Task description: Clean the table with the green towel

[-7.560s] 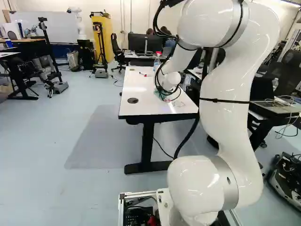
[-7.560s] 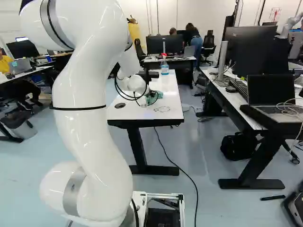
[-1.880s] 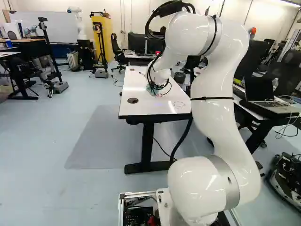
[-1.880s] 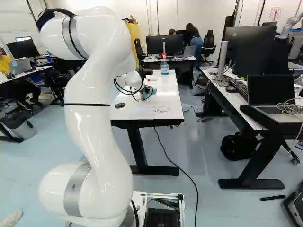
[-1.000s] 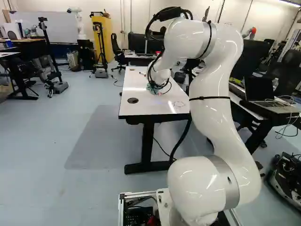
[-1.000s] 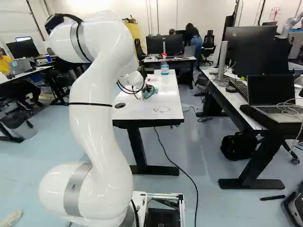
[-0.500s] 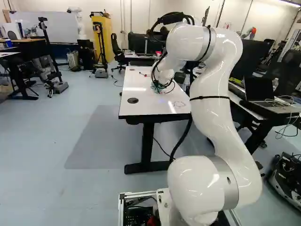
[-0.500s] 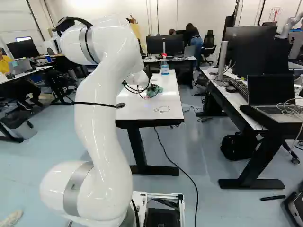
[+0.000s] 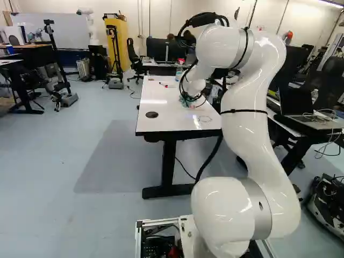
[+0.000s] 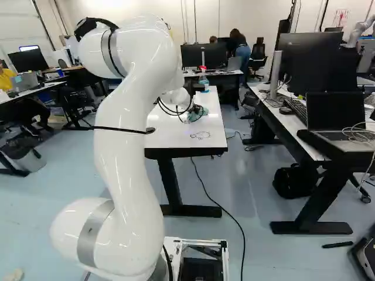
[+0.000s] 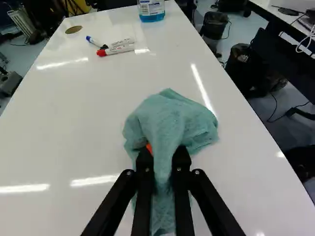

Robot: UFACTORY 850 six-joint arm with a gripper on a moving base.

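"Wrist view?"
"One green towel (image 11: 170, 120), pinched in the gripper (image 11: 163, 155), bunched on the table (image 11: 78, 128)."
"Left base view?"
"One scribble (image 9: 205, 119), near end, unwiped."
"Right base view?"
"Same scribble, green towel beyond: wiping apparently underway, that mark outstanding."

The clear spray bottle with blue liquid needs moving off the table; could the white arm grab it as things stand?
Probably not: its black fingers are shut on the green cloth towel, though nothing seems to stand between the towel and the bottle.
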